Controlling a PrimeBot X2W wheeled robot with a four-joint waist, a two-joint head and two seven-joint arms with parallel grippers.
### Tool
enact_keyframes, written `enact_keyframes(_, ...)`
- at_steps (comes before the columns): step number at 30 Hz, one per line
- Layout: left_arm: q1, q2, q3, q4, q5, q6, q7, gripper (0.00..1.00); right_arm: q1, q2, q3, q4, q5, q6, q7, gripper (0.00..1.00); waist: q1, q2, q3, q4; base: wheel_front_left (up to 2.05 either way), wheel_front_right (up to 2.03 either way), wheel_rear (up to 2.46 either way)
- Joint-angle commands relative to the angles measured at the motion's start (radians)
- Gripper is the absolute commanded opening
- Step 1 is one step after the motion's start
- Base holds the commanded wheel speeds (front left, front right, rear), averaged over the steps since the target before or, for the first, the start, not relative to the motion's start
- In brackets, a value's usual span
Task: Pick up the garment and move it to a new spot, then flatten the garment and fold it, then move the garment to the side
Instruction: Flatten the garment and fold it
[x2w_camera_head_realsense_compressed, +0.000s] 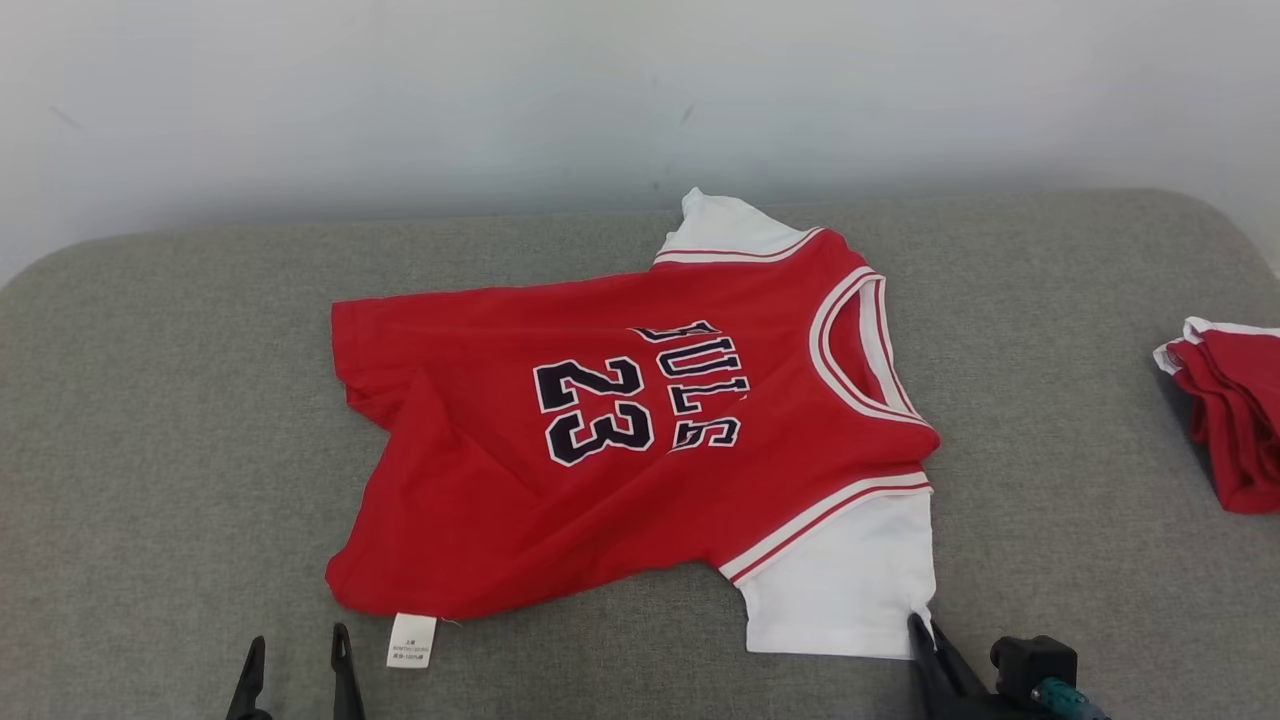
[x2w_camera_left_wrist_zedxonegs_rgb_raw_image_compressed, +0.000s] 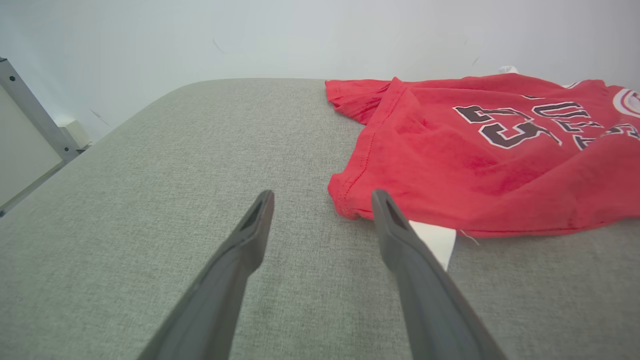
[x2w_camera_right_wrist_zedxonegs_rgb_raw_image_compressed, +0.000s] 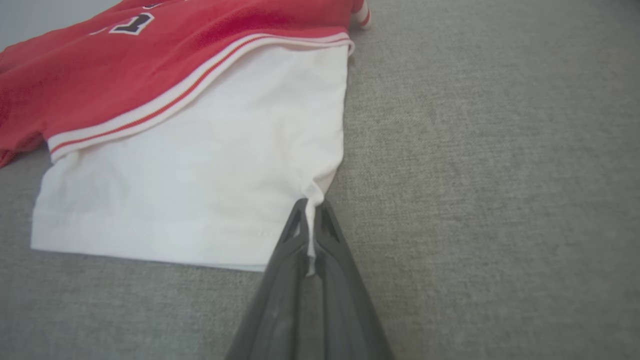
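Right pincer (x2w_camera_right_wrist_zedxonegs_rgb_raw_image_compressed: 311, 204) tight on red, white-sleeved garment (x2w_camera_head_realsense_compressed: 480, 500)

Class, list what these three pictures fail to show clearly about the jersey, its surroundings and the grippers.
- Head view: the print on the jersey's white label is too small to read.
- Head view: the other red garment is cut off by the right edge.
- Head view: a fold hides most of the first letter of the lettering.
- Left wrist view: the left gripper's finger covers part of the label.
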Motion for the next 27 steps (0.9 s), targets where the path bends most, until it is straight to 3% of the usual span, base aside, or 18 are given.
enact_keyframes(1,-0.002,-0.002,0.000,-0.004,-0.005,0.005,-0.003,1.00,0.011,-0.008,-0.013,-0.003,0.006,-0.003,0.009,0.00,-0.0001,-0.0001,-0.001,-0.005,0.00,0.00,0.00)
enact_keyframes(12,-0.011,-0.002,-0.019,0.043,-0.033,-0.008,-0.003,1.00,0.041,-0.067,-0.145,-0.100,-0.030,-0.003,0.005,0.00,-0.0001,-0.0001,-0.002,-0.052,0.00,0.00,0.00)
enact_keyframes(18,-0.027,-0.002,-0.043,0.078,-0.045,-0.039,-0.003,1.00,0.028,-0.055,-0.149,-0.112,-0.040,-0.003,0.005,0.00,-0.0001,-0.0001,0.013,-0.069,0.00,0.00,0.00)
enact_keyframes(27,-0.071,-0.002,-0.029,0.144,-0.040,-0.050,-0.003,1.00,0.002,-0.057,-0.127,-0.132,-0.039,-0.003,0.005,0.00,-0.0001,-0.0001,0.054,-0.085,0.00,0.00,0.00)
